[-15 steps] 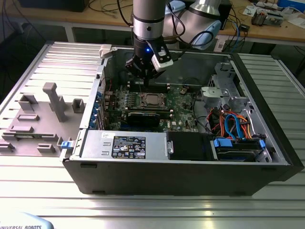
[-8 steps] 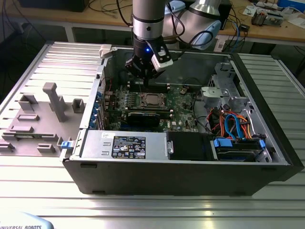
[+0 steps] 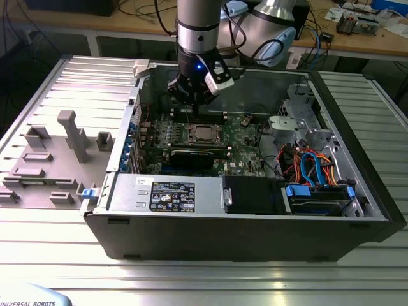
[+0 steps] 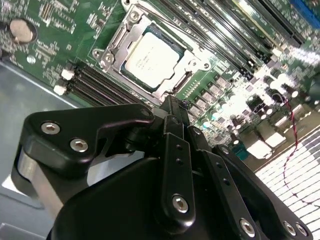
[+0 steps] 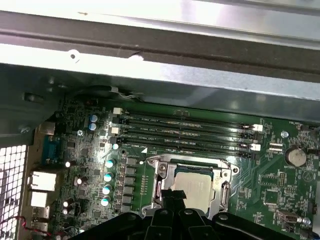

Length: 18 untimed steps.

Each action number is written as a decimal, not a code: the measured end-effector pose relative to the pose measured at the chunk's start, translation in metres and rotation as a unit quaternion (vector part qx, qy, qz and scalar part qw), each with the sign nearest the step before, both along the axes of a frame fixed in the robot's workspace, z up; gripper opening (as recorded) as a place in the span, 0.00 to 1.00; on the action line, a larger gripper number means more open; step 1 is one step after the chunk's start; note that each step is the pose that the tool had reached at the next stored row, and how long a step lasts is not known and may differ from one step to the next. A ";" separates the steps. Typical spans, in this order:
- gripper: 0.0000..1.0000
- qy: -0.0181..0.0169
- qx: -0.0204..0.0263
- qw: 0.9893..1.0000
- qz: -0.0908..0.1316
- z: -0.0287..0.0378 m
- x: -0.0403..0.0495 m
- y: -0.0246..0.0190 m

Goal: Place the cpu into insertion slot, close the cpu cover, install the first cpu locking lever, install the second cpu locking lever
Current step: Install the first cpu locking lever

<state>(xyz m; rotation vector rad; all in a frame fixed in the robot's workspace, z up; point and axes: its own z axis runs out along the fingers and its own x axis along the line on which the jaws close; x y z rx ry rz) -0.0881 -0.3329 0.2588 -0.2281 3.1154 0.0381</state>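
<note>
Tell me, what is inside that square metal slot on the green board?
The cpu lies in the slot, its silvery top showing through the window of the cover. The cover overlaps its edges. Whatever is under the cpu is hidden.

A ribbed metal counter gleamed under bright light, with grey blocks standing at the exterior view's left. Behind it ran a wooden counter strewn with loose cables.
</note>
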 end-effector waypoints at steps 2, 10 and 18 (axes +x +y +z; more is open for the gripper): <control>0.11 0.000 0.000 1.000 0.015 0.0000 -0.0006 0.0000; 0.11 0.000 0.000 1.000 0.018 0.0000 -0.0115 0.0000; 0.11 0.000 0.000 1.000 0.024 0.0000 -0.0283 0.0000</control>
